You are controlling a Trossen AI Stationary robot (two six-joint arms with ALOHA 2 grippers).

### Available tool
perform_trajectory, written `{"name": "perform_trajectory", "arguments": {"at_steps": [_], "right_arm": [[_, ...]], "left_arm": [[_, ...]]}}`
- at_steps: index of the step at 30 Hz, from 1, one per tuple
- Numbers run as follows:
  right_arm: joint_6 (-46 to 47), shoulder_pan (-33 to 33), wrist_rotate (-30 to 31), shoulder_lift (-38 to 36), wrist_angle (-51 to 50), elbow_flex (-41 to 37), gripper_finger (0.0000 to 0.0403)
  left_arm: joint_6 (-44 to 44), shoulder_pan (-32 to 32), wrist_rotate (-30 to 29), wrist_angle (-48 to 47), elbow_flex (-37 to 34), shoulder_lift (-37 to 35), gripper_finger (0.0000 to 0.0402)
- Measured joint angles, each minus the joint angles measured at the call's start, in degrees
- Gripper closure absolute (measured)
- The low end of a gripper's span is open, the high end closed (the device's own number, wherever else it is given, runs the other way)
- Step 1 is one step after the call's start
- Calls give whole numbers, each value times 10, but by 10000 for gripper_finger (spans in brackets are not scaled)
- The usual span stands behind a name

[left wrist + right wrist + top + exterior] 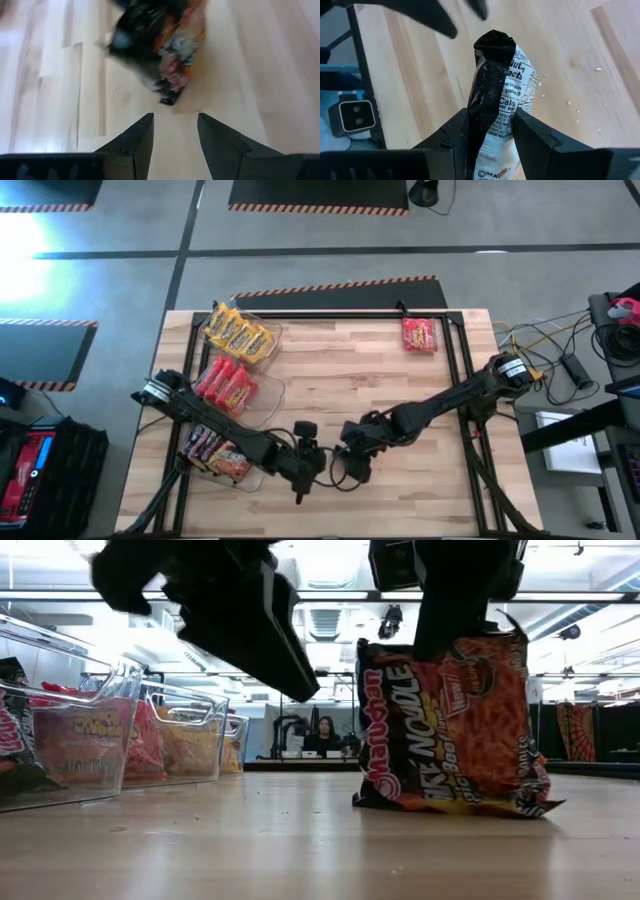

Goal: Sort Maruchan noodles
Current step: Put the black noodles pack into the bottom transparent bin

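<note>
A dark Maruchan noodle packet (450, 730) stands on edge near the table's front middle, with my right gripper (352, 465) shut on it from above. My left gripper (300, 478) hangs just to its left, raised off the table. It is open with nothing between its fingers (140, 137), and the packet (167, 55) lies ahead of it. A red packet (420, 335) lies flat at the far right. Yellow packets (240, 332), red packets (228, 385) and dark packets (215, 452) lie in three clear bins on the left. My right gripper pinches the dark packet's two flat faces (496, 117) between its two fingers, at the packet's upper part (455, 645). The fingers slant down from above. The packet stands upright, its lower edge (450, 808) on the table.
The three clear bins (90, 740) line the table's left side, from far to near. A black frame rail (455, 350) runs along the back and right of the table. Bare wood lies in the middle and to the right of the grippers. A person sits far off in the room behind.
</note>
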Motion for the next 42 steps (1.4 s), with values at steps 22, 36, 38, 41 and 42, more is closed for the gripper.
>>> {"name": "perform_trajectory", "arguments": {"at_steps": [22,36,38,41,42], "right_arm": [[0,7,5,-3,12,-1,277],[-8,6,3,-3,34,-1,277],[-12,6,3,-2,42,-1,277],[-26,4,3,-2,48,-1,277],[-35,3,3,-2,52,-1,277]], "left_arm": [[-12,40,61,415,-365,-257,261],[127,64,171,333,-244,-158,195],[154,66,171,361,-248,-153,194],[188,71,169,436,-254,-137,194],[197,72,168,453,-255,-127,194]]}}
